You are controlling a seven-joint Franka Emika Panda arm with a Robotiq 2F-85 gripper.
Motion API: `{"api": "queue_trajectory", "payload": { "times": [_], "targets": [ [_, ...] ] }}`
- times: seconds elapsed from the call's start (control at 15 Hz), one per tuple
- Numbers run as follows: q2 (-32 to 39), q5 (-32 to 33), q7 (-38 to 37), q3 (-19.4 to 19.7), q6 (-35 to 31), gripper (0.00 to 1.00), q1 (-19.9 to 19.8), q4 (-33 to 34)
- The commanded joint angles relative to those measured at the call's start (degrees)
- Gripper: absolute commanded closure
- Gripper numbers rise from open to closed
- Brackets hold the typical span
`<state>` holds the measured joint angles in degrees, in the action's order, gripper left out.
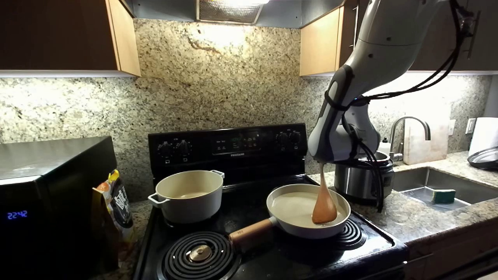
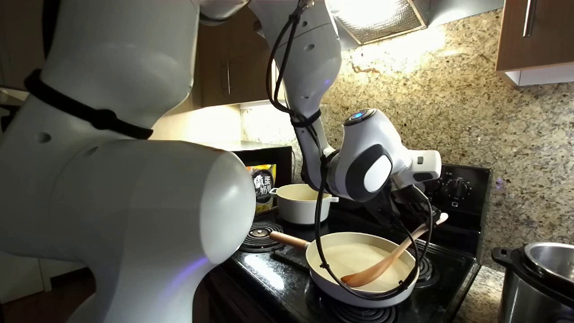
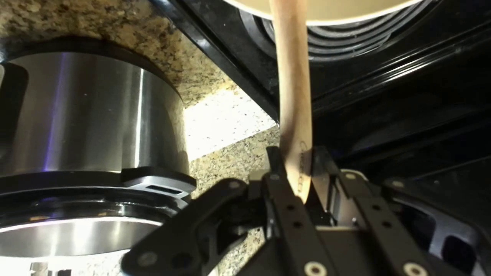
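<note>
At the lower middle of the wrist view, the spatula (image 3: 293,84) is pinched near the end of its handle by the hand (image 3: 298,163), both fingers being pressed against the wood. In both exterior views its blade is seen inside the pan (image 1: 290,206); in an exterior view it is found toward the pan's right side, with the handle raised steeply to the arm (image 1: 373,70). Whether the pan's floor is touched by the blade cannot be told.

The pan is carried on the right half of the stove (image 1: 268,260) in that view, its own handle pointed to the lower left, near a coil (image 1: 200,252). A pot (image 1: 190,208) is placed to the left of the pan, toward the stove's back. Just right of the stove, a cooker (image 1: 352,186) is stood on the table (image 1: 393,217) and is also shown large at the left of the wrist view. At the far right, a sponge (image 1: 443,196) is seen in the sink (image 1: 412,181); at the left edge, a bag (image 1: 120,206) is placed beside the microwave (image 1: 46,225).
</note>
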<state>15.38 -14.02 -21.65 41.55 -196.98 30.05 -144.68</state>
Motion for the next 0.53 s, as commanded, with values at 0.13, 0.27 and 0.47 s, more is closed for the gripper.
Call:
{"api": "queue_trajectory", "payload": {
  "times": [0.13,0.27,0.47],
  "targets": [
    [-1.3,1.2,-1.2,-1.5,0.5,0.94,-3.7,1.8],
    [-0.8,1.7,-1.4,-2.5,1.5,0.94,-4.8,3.3],
    [-0.2,0.9,-0.6,-2.4,3.7,0.94,-3.9,5.9]
  ]
}}
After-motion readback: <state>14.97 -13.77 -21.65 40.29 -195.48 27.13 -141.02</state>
